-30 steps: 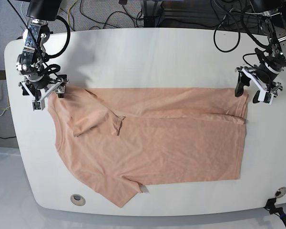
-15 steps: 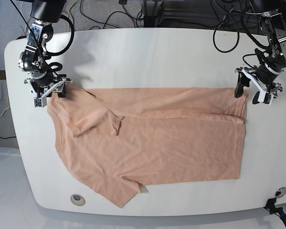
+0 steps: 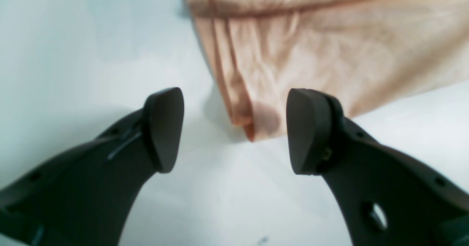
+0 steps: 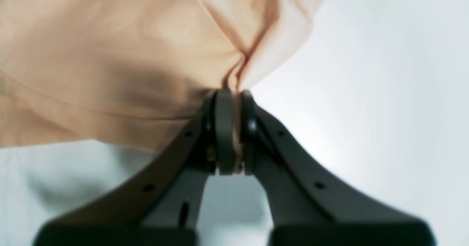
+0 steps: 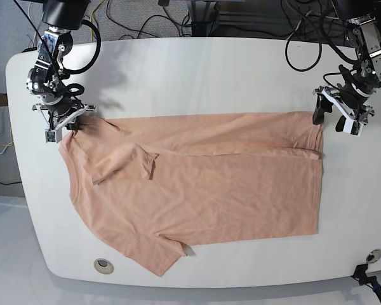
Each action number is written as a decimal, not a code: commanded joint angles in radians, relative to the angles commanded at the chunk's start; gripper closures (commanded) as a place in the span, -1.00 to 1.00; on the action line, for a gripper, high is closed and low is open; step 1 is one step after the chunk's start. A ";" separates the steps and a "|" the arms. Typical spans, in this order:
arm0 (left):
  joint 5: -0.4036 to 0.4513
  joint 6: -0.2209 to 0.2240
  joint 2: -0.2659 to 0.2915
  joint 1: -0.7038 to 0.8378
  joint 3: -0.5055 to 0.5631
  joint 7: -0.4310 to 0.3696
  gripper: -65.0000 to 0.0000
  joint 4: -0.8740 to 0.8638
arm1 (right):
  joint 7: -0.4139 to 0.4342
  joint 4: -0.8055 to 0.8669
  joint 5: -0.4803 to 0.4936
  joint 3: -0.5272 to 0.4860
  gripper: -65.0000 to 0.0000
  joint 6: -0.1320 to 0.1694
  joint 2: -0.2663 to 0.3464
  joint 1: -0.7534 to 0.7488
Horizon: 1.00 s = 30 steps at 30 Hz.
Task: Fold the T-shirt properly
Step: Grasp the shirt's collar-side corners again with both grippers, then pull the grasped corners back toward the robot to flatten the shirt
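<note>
R gripper [image 4: 236, 132] pinches a gathered bit of cloth btwn its fingers; L gripper [image 3: 236, 130] has its fingers spread, nothing btwn them gripped, w/ a shirt corner just beyond. Biggest first: the T-shirt [image 5: 209, 197] lies across most of the white table [image 5: 203, 76], wide & mostly flat, so the fold looks early-stage, maybe one partial fold in. Next, a long strip along the edge nearest the arms looks doubled over, w/ a crease running across. Smaller: a loose flap, prob. a sleeve, sits on top near the R gripper's side, & a lower corner sticks out, untucked. Left to do, as I judge: L corner grip, main folds, sleeve tuck, final smoothing.
</note>
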 joint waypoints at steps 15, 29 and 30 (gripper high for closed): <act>0.000 0.000 0.002 -0.064 0.084 -0.005 -0.27 -0.140 | 0.000 0.005 0.000 0.000 0.99 0.000 -0.003 0.000; 0.000 0.000 0.003 -0.066 0.114 -0.005 0.66 -0.149 | 0.000 0.006 0.000 0.000 0.99 0.000 -0.005 0.000; 0.000 0.000 0.003 -0.064 0.114 -0.005 0.86 -0.149 | 0.000 0.006 0.000 0.000 0.99 0.000 -0.005 0.000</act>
